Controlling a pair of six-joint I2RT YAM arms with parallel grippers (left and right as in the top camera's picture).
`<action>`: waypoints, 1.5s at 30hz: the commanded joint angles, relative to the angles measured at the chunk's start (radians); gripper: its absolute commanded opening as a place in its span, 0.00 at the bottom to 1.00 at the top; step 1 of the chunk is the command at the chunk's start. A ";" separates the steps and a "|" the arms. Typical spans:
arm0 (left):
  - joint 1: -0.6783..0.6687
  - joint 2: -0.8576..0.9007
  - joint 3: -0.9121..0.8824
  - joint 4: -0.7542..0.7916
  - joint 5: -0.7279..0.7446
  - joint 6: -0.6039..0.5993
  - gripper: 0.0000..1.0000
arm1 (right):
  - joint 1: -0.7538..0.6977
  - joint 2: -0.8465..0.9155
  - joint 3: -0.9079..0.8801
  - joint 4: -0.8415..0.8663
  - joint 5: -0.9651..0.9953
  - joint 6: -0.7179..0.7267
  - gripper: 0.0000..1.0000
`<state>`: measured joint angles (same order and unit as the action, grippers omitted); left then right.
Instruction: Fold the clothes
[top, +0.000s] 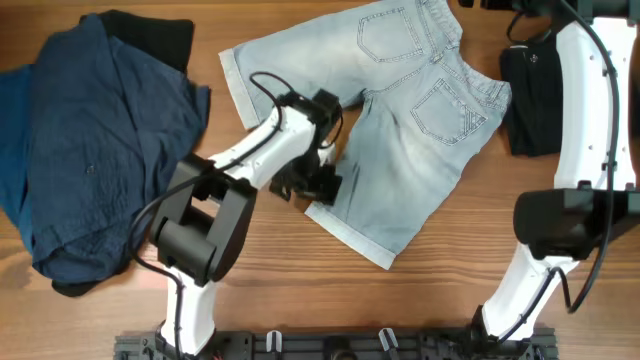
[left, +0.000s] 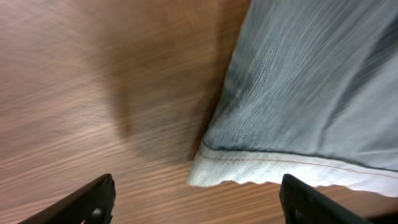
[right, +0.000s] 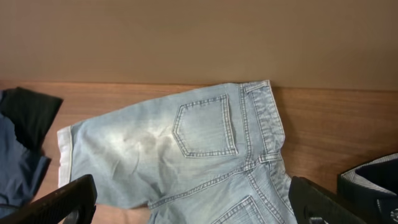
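The faded light-blue denim shorts (top: 400, 120) lie flat on the wooden table, back pockets up, waistband at the far right, legs toward the left and front. My left gripper (top: 318, 185) is open and low at the inner hem corner of the near leg; that hem corner (left: 214, 174) lies between its fingers (left: 196, 202). My right gripper is at the far right top edge of the overhead view, mostly out of frame. In the right wrist view it is open (right: 189, 202) and high above the shorts (right: 186, 143), holding nothing.
A dark blue garment (top: 90, 140) lies heaped at the left with a black garment (top: 155, 35) behind it. Another dark folded garment (top: 530, 95) sits at the right beside the right arm. The right arm's base (top: 560, 225) stands front right.
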<state>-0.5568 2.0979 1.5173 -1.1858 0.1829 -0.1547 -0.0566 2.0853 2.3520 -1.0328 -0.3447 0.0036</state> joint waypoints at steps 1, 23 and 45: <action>-0.024 -0.003 -0.075 0.032 -0.010 0.032 0.79 | 0.003 0.003 0.001 -0.027 -0.038 -0.027 1.00; 0.084 -0.055 -0.204 0.209 -0.069 0.046 0.04 | 0.003 0.003 -0.003 -0.068 -0.074 -0.028 1.00; 0.519 -0.141 0.149 0.433 -0.300 0.080 0.76 | 0.003 0.003 -0.004 -0.241 0.161 0.137 1.00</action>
<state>-0.0456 2.0232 1.5257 -0.6811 -0.0834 0.0143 -0.0570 2.0830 2.3497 -1.2308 -0.2462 0.0784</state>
